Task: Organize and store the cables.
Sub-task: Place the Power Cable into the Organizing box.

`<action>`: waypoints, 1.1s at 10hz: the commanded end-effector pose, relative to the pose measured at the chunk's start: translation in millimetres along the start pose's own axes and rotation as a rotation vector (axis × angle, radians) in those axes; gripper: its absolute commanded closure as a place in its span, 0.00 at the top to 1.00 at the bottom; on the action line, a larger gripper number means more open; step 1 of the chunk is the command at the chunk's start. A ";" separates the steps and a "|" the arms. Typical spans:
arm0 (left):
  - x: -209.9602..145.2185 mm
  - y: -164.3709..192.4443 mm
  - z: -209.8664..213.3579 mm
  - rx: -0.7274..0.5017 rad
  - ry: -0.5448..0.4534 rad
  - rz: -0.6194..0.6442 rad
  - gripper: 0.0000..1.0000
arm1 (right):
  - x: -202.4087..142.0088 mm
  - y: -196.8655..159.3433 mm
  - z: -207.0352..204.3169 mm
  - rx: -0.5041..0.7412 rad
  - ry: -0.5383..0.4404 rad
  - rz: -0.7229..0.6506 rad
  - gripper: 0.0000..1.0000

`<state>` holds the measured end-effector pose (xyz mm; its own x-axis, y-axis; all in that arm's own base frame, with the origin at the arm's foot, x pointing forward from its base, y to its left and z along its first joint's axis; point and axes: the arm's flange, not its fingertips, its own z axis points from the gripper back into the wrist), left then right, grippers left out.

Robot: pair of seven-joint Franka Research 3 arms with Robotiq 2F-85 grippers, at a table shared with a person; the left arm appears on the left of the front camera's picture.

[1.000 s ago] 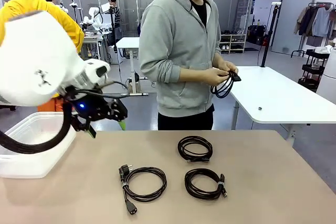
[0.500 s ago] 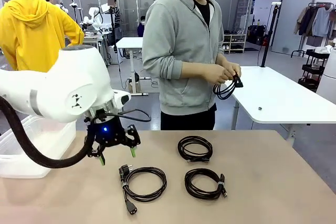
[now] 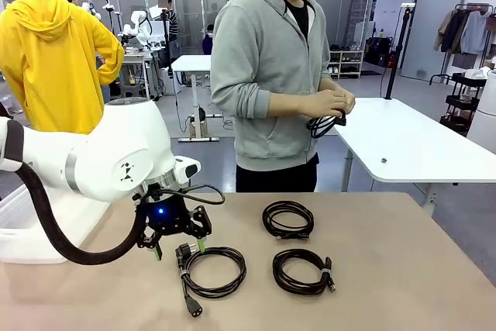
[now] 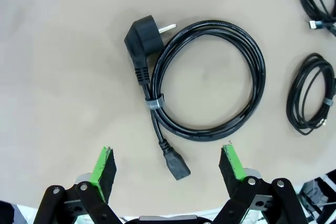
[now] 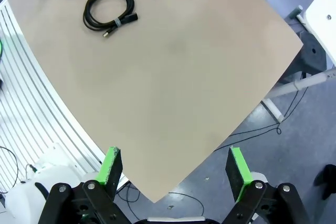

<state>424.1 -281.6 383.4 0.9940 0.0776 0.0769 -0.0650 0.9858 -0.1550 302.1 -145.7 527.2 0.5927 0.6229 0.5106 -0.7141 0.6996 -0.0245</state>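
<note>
Left gripper [image 3: 179,249]: jaws wide apart, nothing held, pointing down well above the beige tabletop [image 3: 403,269].

Thick black power cord [image 3: 242,270], wound as one round coil, lies flat right below it, with the ring mostly to the gripper's right.
- Front view: the green fingertips [image 3: 159,253] straddle the cord's angled round wall plug [image 4: 140,38]. They are still well above it and don't touch it.
- Left wrist view: the ring sits ahead of the fingers. The small rectangular connector [image 4: 177,167] on the loose tail lies between the two pads, with no touch visible.
- The wall plug is at the ring's far left, with a metal pin pointing toward the ring.
- A pale tie [image 4: 154,102] binds the turns where the tail leaves. There are a few turns, neatly stacked, and the ring is nearly circular.

Two thinner black cable coils lie flat farther to the left gripper's right, well apart from it:
- far thin coil [image 3: 266,218]
- near thin coil [image 3: 277,273], with a pale band [image 3: 323,272] near its plug end

Neither touches the power cord.

Person in a grey hoodie [image 3: 263,75] stands beyond the tabletop. Both hands [image 3: 329,102] are on a fourth black cable [image 3: 319,125], held at waist height off the tabletop.

White plastic bin [image 3: 12,234] sits to the left gripper's left, partly behind the white arm [image 3: 101,156].

Right gripper [image 5: 174,165]: jaws wide apart, empty, high over a tabletop corner. The coils are well ahead of it.
</note>
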 end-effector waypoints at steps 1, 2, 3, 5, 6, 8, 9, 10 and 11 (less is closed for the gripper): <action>5.2 5.0 -19.9 -0.028 -0.031 -0.029 1.00 | 2.6 1.4 0.9 0.008 0.005 -0.028 1.00; 6.3 4.5 -28.9 -0.025 -0.035 -0.037 1.00 | 2.6 1.4 0.9 0.008 0.005 -0.028 1.00; 5.7 5.0 -39.1 -0.018 -0.029 -0.036 1.00 | 2.6 1.4 0.9 0.008 0.005 -0.028 1.00; 4.4 6.2 -63.5 -0.012 -0.021 -0.002 1.00 | 2.6 1.4 0.9 0.008 0.005 -0.028 1.00; 2.8 5.7 -72.2 -0.005 -0.021 0.004 1.00 | 2.6 1.4 0.9 0.008 0.005 -0.028 1.00; 1.6 7.5 -87.7 0.009 -0.033 0.052 1.00 | 2.6 1.4 0.9 0.008 0.005 -0.028 1.00; 3.2 7.7 -88.6 0.014 -0.059 0.072 1.00 | 2.6 1.4 0.9 0.008 0.005 -0.028 1.00; 4.6 8.3 -85.7 0.026 -0.082 0.093 1.00 | 2.6 1.4 0.9 0.008 0.005 -0.028 1.00; 5.4 8.8 -83.5 0.046 -0.081 0.111 1.00 | 2.6 1.4 0.9 0.008 0.005 -0.028 1.00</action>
<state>436.9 -278.2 301.8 0.9811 0.1643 0.1020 -0.1480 0.9774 -0.1508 302.3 -145.7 526.8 0.5977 0.6182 0.5105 -0.7105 0.7034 -0.0200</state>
